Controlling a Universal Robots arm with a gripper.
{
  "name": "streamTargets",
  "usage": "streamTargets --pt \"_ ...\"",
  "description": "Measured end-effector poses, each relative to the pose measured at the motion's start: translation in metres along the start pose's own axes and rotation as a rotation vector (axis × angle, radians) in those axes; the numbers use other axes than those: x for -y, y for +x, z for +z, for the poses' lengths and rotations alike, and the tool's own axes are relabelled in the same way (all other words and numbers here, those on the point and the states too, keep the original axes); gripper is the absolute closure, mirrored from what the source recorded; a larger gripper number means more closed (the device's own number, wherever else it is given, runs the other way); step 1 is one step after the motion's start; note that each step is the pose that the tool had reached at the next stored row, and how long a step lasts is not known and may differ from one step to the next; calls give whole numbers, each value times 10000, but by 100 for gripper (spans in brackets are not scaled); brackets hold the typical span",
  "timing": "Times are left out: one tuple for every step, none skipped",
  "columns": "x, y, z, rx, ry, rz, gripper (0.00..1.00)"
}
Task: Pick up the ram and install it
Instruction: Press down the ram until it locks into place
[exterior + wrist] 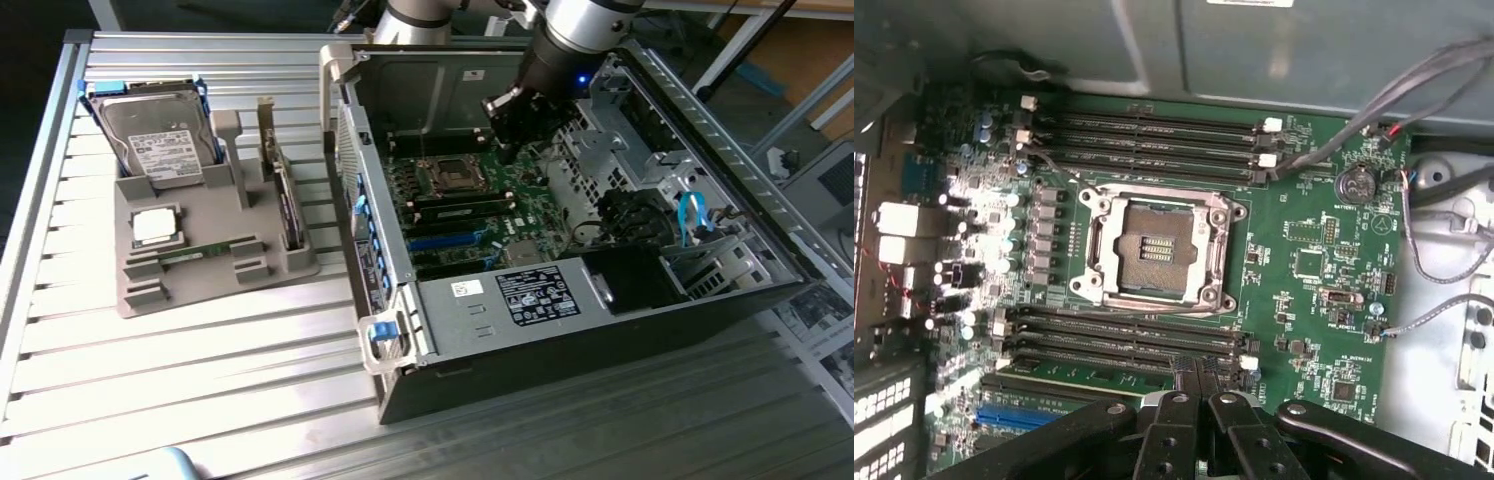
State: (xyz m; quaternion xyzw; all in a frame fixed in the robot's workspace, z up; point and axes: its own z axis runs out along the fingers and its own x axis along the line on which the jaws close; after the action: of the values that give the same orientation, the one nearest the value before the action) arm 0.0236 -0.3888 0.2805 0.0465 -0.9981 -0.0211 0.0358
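The gripper hangs inside the computer case over the motherboard, fingers pressed together and empty. The ram lies in the grey holder, at nine o'clock from the case.

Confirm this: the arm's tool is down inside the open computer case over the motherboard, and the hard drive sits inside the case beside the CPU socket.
Wrong on one point. The hard drive is not in the case; it stands in the grey holder on the table, at the exterior view's left. The rest holds: the tool is inside the open computer case over the motherboard, near the CPU socket, as the wrist view shows.
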Motion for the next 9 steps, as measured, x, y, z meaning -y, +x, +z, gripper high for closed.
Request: streamTargets --pt "0 0 0 4 -5 76 89" --pt "0 0 0 7 -11 159 89" --pt "0 0 1 11 -17 237 89" --pt "0 0 1 15 -22 318 89" --pt "0 -1 2 18 -27 388 89" --pt "1 0 2 21 -32 471 89" --pt "1 0 2 25 -39 561 89" --pt "1 0 2 29 -44 634 89" --pt "2 0 3 35 -53 762 89"
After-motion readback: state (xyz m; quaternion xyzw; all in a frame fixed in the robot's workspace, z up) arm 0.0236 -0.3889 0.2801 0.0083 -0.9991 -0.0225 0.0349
